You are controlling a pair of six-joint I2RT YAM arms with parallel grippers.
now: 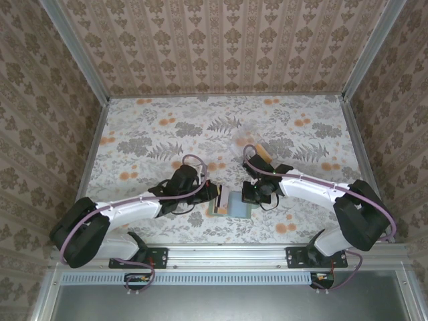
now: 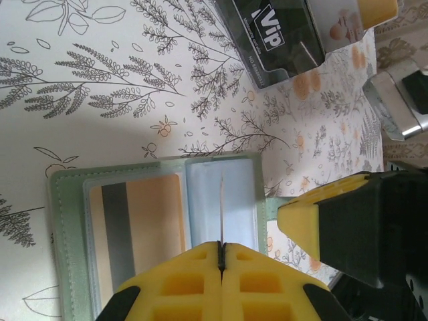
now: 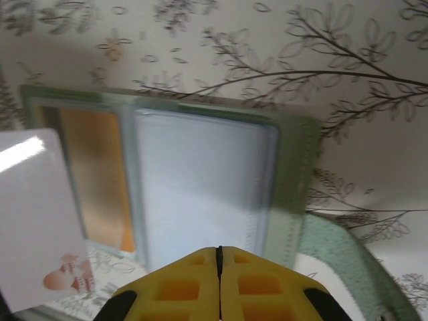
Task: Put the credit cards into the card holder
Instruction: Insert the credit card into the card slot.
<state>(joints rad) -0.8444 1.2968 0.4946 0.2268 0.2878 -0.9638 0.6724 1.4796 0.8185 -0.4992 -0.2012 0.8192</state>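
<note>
The sage-green card holder (image 1: 234, 206) lies open on the table between my two grippers. An orange card with a dark stripe (image 2: 150, 221) sits in its left pocket (image 3: 93, 174), beside a pale pocket (image 3: 200, 180). My left gripper (image 2: 221, 244) is shut on a white card (image 2: 221, 200), held on edge above the holder (image 2: 67, 234). In the right wrist view that white card (image 3: 33, 214) shows face-on at the left. My right gripper (image 3: 218, 249) is closing with nothing in it, just above the holder's green border (image 3: 294, 174). In the top view the left gripper (image 1: 215, 195) and right gripper (image 1: 251, 196) flank the holder.
A clear plastic box (image 1: 251, 146) stands behind the holder, with a black VIP card (image 2: 274, 33) inside. One of my right gripper's fingers (image 2: 314, 217) is close beside the left gripper. The holder's green snap tab (image 3: 348, 257) sticks out toward the right arm.
</note>
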